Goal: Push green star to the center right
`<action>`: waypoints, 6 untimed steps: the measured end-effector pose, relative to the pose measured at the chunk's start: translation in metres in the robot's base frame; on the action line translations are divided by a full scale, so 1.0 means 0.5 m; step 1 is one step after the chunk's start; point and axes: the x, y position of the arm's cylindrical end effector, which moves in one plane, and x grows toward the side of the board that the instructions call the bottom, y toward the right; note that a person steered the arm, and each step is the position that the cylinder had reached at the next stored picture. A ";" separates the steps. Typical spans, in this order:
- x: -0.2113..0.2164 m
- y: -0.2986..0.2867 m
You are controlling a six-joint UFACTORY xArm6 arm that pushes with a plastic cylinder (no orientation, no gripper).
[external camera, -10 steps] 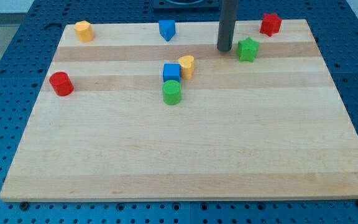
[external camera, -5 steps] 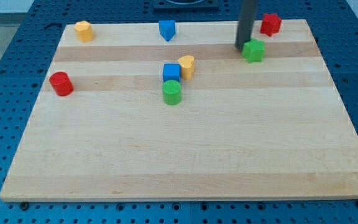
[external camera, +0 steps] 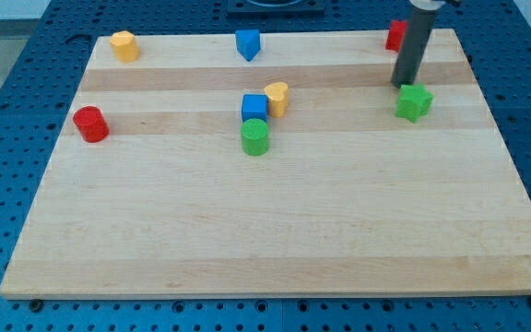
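- Wooden board (external camera: 275,212) of pale planks lies on a blue perforated table (external camera: 7,138).
- On the right side of the board, a little far of the middle, sits the green star (external camera: 414,101).
- The dark rod comes down from the top, and my tip (external camera: 404,86) stands just beside the star, on its far left edge, seemingly touching it.
- The rod has no fingers, so no spread or pinch can be told.
- The red block (external camera: 395,35) at the far right is partly hidden behind the rod.
- Near the centre, the blue cube (external camera: 254,107), the yellow block (external camera: 277,97) and the green cylinder (external camera: 255,136) stand close together.
- A red cylinder (external camera: 90,124) is at the left, a yellow block (external camera: 123,45) at the far left, a blue block (external camera: 248,42) at the far middle.
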 end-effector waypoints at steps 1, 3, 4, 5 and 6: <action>0.006 -0.063; 0.071 -0.042; 0.091 0.002; 0.094 0.032; 0.099 0.032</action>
